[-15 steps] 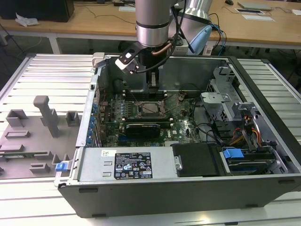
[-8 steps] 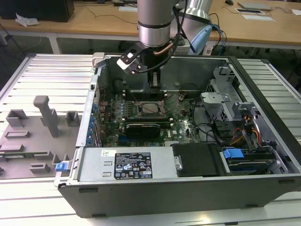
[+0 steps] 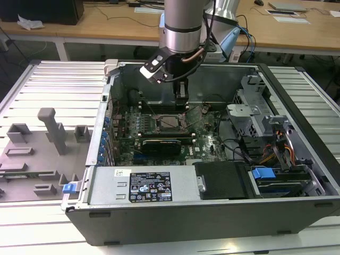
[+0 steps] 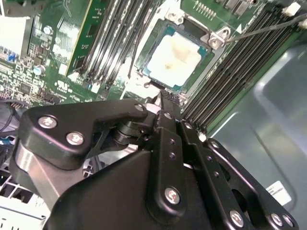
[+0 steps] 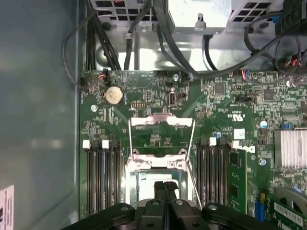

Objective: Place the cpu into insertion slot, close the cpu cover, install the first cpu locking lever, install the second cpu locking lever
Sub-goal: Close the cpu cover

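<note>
Cpu [image 4: 175, 55]: seated in insertion slot [image 5: 144, 166], silver top exposed. Cpu cover [image 5: 162, 120]: swung open beside slot. Gripper [image 5: 164, 187]: fingers clenched together, holding nothing, close above cpu's far edge.

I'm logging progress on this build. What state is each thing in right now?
cpu: seated in the insertion slot, silver top up.
cpu cover: open, tipped back off the cpu.
claw: shut, close over the slot.
computer case: side panel off.

Memory slots [image 5: 103, 177] flank insertion slot [image 5: 146, 184].
</note>
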You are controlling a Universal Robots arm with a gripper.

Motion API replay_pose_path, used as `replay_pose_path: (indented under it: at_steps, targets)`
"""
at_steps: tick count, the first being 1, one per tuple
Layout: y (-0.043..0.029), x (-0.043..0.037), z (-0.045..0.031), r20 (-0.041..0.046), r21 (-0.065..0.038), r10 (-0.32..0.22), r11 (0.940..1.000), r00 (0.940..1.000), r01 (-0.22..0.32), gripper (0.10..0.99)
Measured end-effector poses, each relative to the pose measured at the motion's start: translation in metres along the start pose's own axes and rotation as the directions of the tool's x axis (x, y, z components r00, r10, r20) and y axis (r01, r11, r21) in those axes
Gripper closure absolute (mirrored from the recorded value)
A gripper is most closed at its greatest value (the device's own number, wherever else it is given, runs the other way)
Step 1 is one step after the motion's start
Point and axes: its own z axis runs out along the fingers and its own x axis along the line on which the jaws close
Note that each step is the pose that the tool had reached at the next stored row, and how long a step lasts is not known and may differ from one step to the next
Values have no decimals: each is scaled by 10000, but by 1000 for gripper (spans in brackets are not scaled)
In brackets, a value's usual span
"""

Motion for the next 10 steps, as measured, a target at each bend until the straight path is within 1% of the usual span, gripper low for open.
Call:
replay_pose_path:
  at_steps: [2,5,8,10]
  targets:
    - [5,1,-7,1,2,0,10000,10000,0,980]
    - [11,0,-66,-1,1,0,10000,10000,0,980]
    - [19,0,-66,-1,1,-2,10000,10000,2,980]
    - [53,0,-64,0,2,0,10000,10000,0,980]
